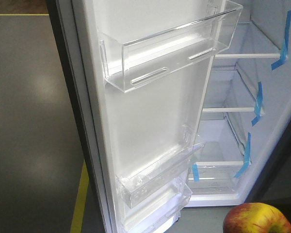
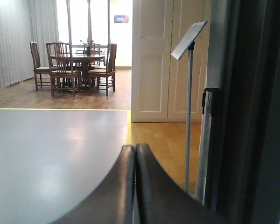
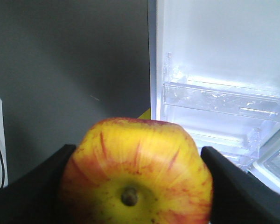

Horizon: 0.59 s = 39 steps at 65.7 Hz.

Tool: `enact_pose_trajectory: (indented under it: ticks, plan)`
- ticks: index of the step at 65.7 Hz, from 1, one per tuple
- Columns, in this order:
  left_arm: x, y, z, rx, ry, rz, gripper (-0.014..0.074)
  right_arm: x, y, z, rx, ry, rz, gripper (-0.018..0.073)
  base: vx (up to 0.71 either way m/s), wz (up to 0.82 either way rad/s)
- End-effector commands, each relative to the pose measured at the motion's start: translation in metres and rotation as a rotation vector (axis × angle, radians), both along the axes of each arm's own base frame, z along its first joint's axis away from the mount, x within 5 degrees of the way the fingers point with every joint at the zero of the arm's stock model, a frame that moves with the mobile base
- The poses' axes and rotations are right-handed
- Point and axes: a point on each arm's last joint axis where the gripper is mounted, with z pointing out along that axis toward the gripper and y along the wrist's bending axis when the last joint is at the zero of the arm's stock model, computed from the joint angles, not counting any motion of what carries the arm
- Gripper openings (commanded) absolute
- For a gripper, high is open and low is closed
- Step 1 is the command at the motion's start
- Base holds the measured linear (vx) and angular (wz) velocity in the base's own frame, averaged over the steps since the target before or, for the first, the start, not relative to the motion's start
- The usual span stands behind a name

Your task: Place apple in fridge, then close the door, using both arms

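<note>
- Gripping the apple [image 3: 144, 177], right hand [image 3: 136, 156] clamps it from both sides, stem toward camera.
- Narrow-set left hand [image 2: 134, 156], fingers [image 2: 114, 189] touching, holding nothing.
- Fridge door [image 1: 145, 126] stands open.

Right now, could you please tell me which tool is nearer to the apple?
Right. The right tool is clamped on the apple, touching both its sides; the left tool is shut, empty, with no apple in its view.

The open door [image 1: 150, 121] and fridge shelves [image 1: 233, 109] are seen closely from the front view, the apple [image 1: 258, 219] cut off at 5 o'clock. Apple and door are shared with the right wrist view. The left wrist view is turned elsewhere, over the left fingers [image 2: 112, 191].
</note>
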Motion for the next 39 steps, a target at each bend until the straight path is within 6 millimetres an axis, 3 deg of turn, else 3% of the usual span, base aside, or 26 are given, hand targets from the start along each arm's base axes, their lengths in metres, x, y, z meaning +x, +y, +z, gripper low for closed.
enact_pose_trajectory:
  ticks: [1, 39]
  plan:
    - [-0.0005, -0.0001, -0.0026, -0.009, -0.060, -0.004, -0.0006, 0.0026, 0.0022, 0.0128, 0.063, -0.060, -0.006, 0.0186, 0.00, -0.01]
    - [-0.0005, -0.0001, -0.0026, -0.009, -0.060, -0.004, -0.0006, 0.0024, 0.0023, 0.0126, 0.064, -0.057, -0.006, 0.0186, 0.00, -0.01]
